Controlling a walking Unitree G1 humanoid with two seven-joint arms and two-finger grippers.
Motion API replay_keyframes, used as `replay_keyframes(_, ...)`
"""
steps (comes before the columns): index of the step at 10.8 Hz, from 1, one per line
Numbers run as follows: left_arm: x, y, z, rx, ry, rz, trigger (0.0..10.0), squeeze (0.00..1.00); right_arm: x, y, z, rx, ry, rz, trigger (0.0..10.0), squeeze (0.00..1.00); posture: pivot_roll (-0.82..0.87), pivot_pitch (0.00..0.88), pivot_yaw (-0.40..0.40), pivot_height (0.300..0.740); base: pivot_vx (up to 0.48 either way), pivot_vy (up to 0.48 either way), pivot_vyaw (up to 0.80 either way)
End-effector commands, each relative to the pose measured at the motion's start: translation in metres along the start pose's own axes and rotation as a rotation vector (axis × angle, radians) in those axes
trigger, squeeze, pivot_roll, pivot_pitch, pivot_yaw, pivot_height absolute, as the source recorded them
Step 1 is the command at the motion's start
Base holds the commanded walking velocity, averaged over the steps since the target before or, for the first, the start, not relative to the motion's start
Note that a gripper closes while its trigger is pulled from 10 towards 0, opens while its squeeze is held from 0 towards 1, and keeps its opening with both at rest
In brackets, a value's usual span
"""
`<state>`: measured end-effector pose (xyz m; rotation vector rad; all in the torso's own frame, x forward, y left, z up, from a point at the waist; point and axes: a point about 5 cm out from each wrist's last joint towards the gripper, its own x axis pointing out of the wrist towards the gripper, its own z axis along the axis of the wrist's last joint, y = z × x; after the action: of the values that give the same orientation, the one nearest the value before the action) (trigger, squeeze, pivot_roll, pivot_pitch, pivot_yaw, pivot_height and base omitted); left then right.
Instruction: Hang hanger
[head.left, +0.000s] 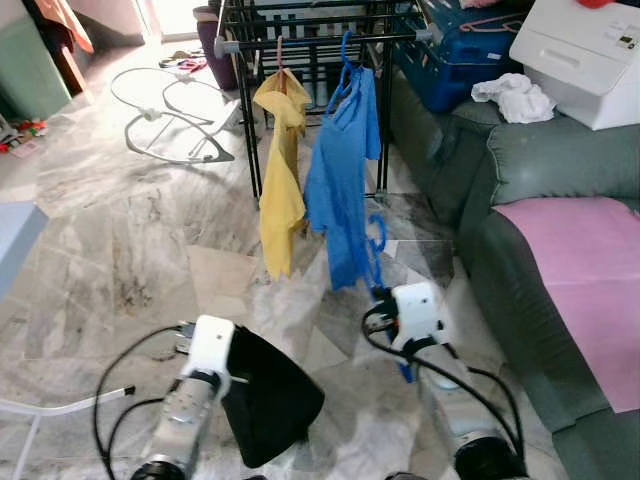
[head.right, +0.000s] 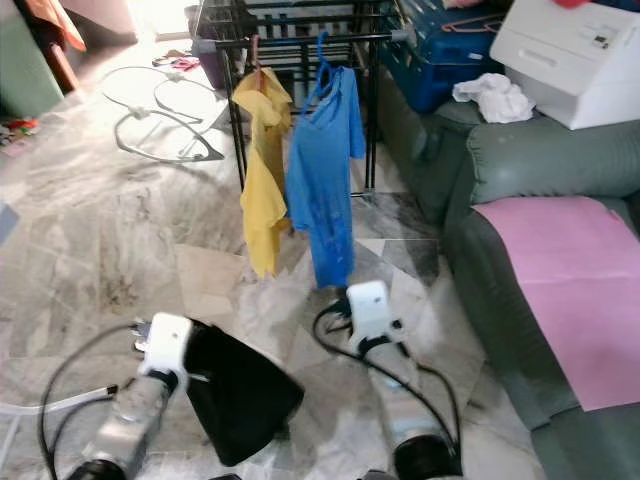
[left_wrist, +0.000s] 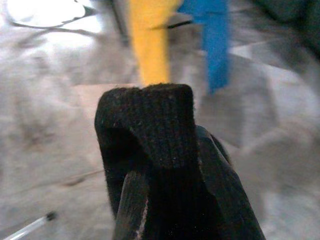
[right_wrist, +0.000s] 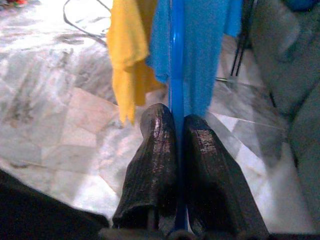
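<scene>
Hanger (right_wrist: 176, 65), blue and thin, is standing nearly upright between the fingers of the right gripper (right_wrist: 177, 125), which are pressing closed on its shaft. It is sitting low in front of the black drying rack (head.left: 300, 40), its upper end reaching above the hem of the blue shirt (head.left: 345, 170) that is hanging from the rack's front bar on its own blue hanger. A yellow shirt (head.left: 280, 170) is hanging beside the blue one on that same bar. The left gripper (left_wrist: 165, 165) is clamping a black cloth (head.left: 265, 395), its fingers wrapped in the fabric, well in front of the rack over the marble floor (head.left: 130, 230). A green sofa (head.left: 520, 170) is standing beside the rack.
</scene>
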<state>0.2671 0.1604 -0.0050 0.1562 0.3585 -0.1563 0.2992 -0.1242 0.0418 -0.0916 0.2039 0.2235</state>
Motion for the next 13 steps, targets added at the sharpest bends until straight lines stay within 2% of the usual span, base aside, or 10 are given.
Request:
replay_keyframes(1,0.001,-0.001,0.009,-0.003,-0.046,-0.025,10.0,0.00,-0.003,-0.001,-0.003,0.009,0.000,-0.003,10.0,0.00,-0.12,0.123,0.054,0.740,0.000,0.000,0.00)
replay_keyframes(2,0.001,-0.001,0.016,0.045,-0.093,-0.031,10.0,0.00,-0.004,-0.002,-0.005,-0.014,0.003,0.003,10.0,0.00,-0.12,0.120,0.050,0.740,0.000,0.000,0.00)
replay_keyframes(4,0.012,0.023,0.052,0.253,-0.220,0.001,10.0,0.00,-0.003,-0.019,0.005,-0.107,-0.019,0.005,10.0,0.00,-0.11,0.123,0.049,0.740,0.000,0.000,0.00)
replay_keyframes(5,0.018,0.034,0.076,0.380,-0.296,-0.004,10.0,0.00,-0.002,-0.029,0.009,-0.142,-0.026,0.002,10.0,0.00,-0.11,0.124,0.054,0.740,0.000,0.000,0.00)
replay_keyframes(6,0.019,0.041,0.117,0.444,-0.458,-0.090,10.0,0.00,0.000,-0.038,0.020,-0.153,-0.059,0.044,10.0,0.00,-0.12,0.126,0.059,0.740,0.000,0.000,0.00)
replay_keyframes(7,0.021,0.049,0.147,0.631,-0.537,-0.130,10.0,0.00,0.000,-0.048,0.035,-0.200,-0.103,0.080,10.0,0.00,-0.14,0.131,0.062,0.740,0.000,0.000,0.00)
replay_keyframes(8,0.022,0.050,0.154,0.764,-0.549,-0.151,10.0,0.00,-0.001,-0.051,0.041,-0.222,-0.122,0.108,10.0,0.00,-0.15,0.137,0.063,0.740,0.000,0.000,0.00)
replay_keyframes(9,0.024,0.047,0.158,0.948,-0.550,-0.197,10.0,0.00,-0.004,-0.054,0.046,-0.247,-0.140,0.137,10.0,0.00,-0.16,0.140,0.063,0.740,0.000,0.000,0.00)
replay_keyframes(10,0.029,0.047,0.158,1.075,-0.492,-0.250,10.0,0.00,-0.007,-0.059,0.048,-0.279,-0.148,0.142,10.0,0.00,-0.17,0.148,0.058,0.740,0.000,0.000,0.00)
replay_keyframes(13,0.034,0.056,0.166,1.248,-0.444,-0.244,10.0,0.00,-0.012,-0.062,0.046,-0.297,-0.129,0.159,10.0,0.00,-0.17,0.165,0.058,0.740,0.000,0.000,0.00)
